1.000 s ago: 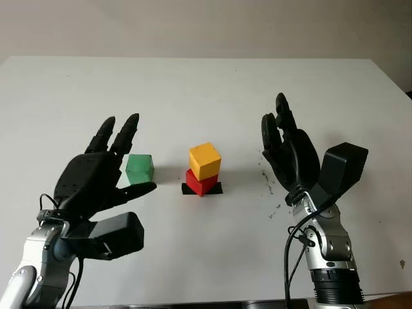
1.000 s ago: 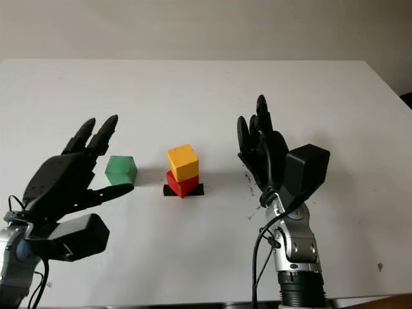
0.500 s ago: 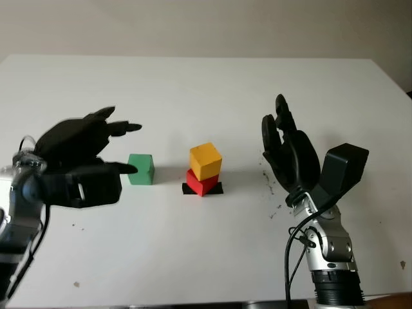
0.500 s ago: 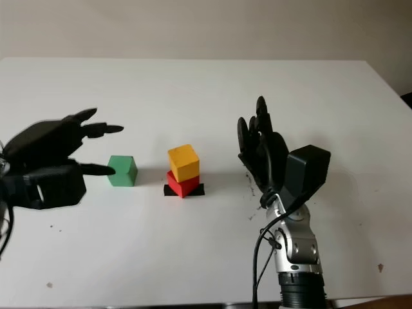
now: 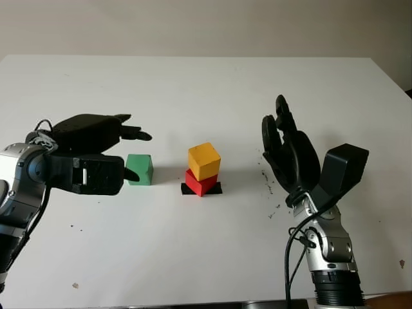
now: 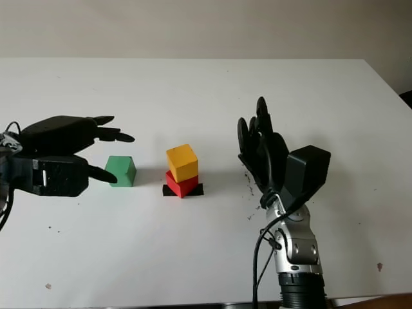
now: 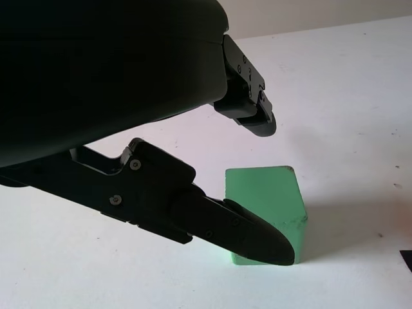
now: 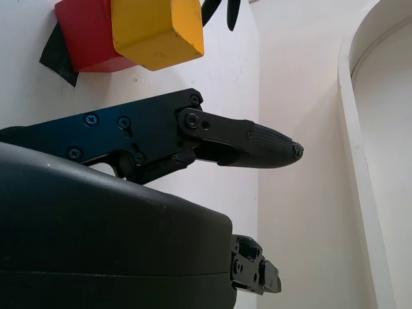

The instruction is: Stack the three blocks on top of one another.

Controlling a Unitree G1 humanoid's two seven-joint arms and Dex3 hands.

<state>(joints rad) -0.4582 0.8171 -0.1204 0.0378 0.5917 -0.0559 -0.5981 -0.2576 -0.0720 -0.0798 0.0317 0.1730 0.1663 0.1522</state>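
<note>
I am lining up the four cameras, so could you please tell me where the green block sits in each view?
Left eye view: green block, left of centre, beside the left robot hand.
Right eye view: left of centre.
Left wrist view: under the fingertips.
Right wrist view: not in it.
Shared landmark: the black patch under the red block.

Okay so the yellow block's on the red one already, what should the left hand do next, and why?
Probably close the left hand on the green block. That hand is open, with fingers above and beside the block, which sits on the table left of the yellow block on the red block. The right hand is open, right of the stack.
</note>
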